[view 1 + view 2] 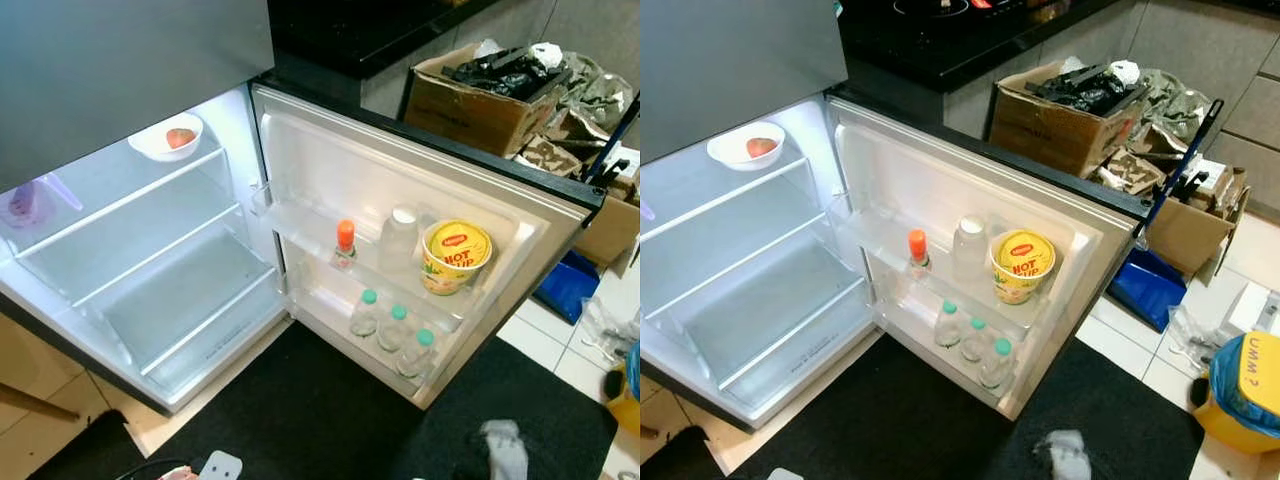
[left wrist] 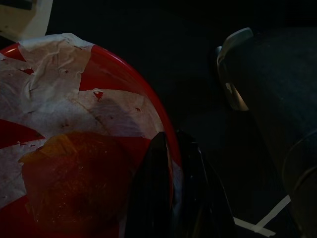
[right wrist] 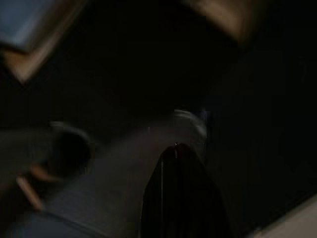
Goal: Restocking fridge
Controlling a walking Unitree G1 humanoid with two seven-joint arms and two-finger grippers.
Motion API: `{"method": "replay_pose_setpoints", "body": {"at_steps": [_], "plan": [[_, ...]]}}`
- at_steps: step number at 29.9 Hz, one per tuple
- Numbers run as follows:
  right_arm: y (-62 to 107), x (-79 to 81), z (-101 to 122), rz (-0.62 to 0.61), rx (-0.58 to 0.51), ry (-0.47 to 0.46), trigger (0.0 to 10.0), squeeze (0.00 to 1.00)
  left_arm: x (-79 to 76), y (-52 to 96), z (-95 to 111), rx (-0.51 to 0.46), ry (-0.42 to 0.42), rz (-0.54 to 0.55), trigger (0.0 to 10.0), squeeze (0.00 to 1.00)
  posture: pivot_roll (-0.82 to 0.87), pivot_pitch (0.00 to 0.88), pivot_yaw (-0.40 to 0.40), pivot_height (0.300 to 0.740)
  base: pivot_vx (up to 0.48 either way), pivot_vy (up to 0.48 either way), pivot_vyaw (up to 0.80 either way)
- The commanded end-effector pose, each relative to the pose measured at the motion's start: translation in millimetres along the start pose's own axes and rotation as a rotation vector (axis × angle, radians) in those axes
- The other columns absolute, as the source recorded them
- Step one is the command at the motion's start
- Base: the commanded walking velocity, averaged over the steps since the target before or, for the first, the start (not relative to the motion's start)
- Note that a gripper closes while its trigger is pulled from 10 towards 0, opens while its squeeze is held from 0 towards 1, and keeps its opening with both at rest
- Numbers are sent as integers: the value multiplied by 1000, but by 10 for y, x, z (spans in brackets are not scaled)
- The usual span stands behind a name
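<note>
The fridge stands open with bare glass shelves. On its top shelf sits a white bowl holding a red fruit. The door racks carry an orange-capped bottle, a clear white-lidded jar, a yellow "Hot Cup" tub and three small green-capped bottles. My left gripper is shut on the rim of a red bowl lined with white paper, with an orange piece of food in it. My right gripper hangs low in the dark, its fingers together.
A black mat lies before the fridge. My right arm hangs over it near the door. Behind the door are a full cardboard box, a blue dustpan and a yellow bin.
</note>
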State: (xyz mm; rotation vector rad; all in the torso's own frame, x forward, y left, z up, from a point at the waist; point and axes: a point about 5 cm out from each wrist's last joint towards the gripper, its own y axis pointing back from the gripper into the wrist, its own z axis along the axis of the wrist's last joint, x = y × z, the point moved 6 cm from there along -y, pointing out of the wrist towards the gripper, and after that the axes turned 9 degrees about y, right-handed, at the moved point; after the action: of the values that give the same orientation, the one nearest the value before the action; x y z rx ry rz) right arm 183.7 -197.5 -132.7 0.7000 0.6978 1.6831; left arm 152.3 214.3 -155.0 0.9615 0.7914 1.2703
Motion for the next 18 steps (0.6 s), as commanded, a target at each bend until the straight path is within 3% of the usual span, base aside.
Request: {"method": "replay_pose_setpoints", "body": {"at_steps": [1, 8, 18], "plan": [[65, -3, -251, -22, 82, -17, 10000, 0, 10, 11, -104, 30, -7, 9, 10000, 0, -67, 134, 17, 740, 0, 0, 0], [176, 58, -570, -6, 178, -39, 10000, 0, -23, 3, -94, 29, -13, 6, 10000, 0, -65, 131, 13, 740, 0, 0, 665], [220, 2, -654, -34, 214, -26, 10000, 0, -46, -1, -99, 31, -19, 1, 10000, 0, -69, 125, 12, 740, 0, 0, 761]]}}
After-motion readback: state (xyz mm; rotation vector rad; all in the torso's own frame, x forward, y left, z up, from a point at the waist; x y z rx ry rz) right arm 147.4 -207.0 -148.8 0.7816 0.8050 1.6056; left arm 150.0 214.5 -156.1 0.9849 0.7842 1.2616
